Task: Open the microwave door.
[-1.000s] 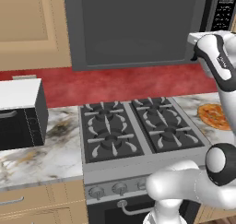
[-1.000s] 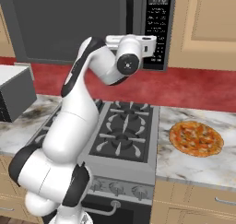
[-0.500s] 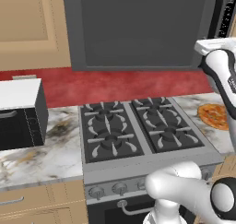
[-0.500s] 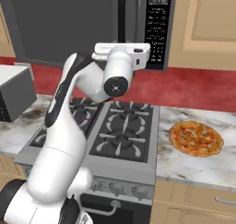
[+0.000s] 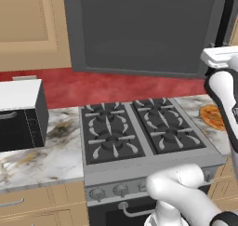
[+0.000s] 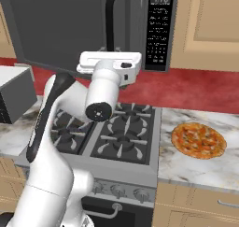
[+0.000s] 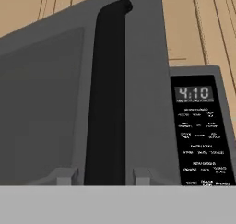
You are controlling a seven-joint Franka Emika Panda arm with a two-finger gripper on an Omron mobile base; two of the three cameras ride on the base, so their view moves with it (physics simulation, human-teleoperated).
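The microwave door [image 5: 139,34] is a wide dark grey panel with a darker window above the stove, also seen from the other side [image 6: 56,30]. Its long black handle [image 7: 108,89] runs up the middle of the hand view, beside the control panel [image 7: 198,131]. My gripper [image 7: 105,176] is shut on the handle's lower end, with one fingertip on each side of the bar. From the right base view, my hand [image 6: 109,62] sits just below the handle [image 6: 110,20]. The door stands slightly ajar, its handle edge swung out from the panel [image 6: 158,30].
A gas stove [image 5: 139,136] lies below the microwave. A pizza [image 6: 198,139] rests on the marble counter to its right. A small black-and-white box oven [image 5: 18,113] stands on the counter at the left. Wooden cabinets flank the microwave.
My hand has drawn back toward the base with the handle in its grip, and the door's handle edge has swung outward.
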